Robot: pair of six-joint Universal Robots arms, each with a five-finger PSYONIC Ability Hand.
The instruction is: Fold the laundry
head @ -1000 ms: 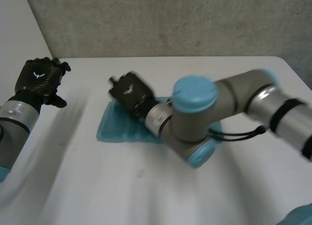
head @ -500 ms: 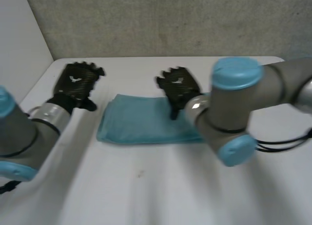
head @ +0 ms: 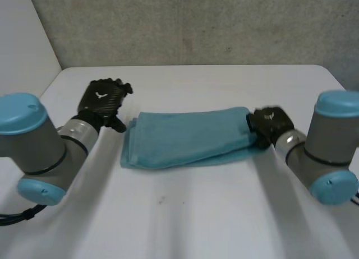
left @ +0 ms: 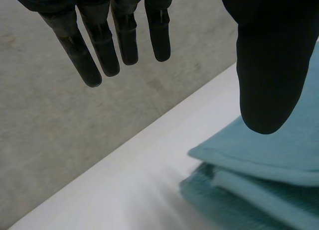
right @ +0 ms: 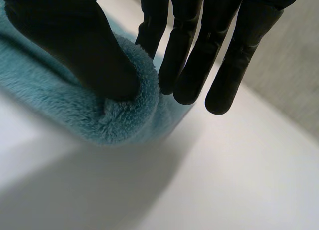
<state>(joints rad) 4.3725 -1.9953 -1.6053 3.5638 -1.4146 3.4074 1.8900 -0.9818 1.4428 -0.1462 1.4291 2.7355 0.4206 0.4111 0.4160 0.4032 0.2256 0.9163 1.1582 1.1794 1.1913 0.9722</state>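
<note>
- Left hand hovers released, fingers straight, near the tabletop's far-left corner, just beside the teal towel's left end.
- Folded teal towel lies mid-tabletop, with bare white surface all round.
- Right hand pinches its right end.

The desk is a white, flat surface with a rounded far right corner. A small dark speck lies on it near the front middle (what it is cannot be told). A grey, mottled wall stands behind the desk's far edge. A plain white panel adjoins this wall on the left and runs along the desk's left edge.
</note>
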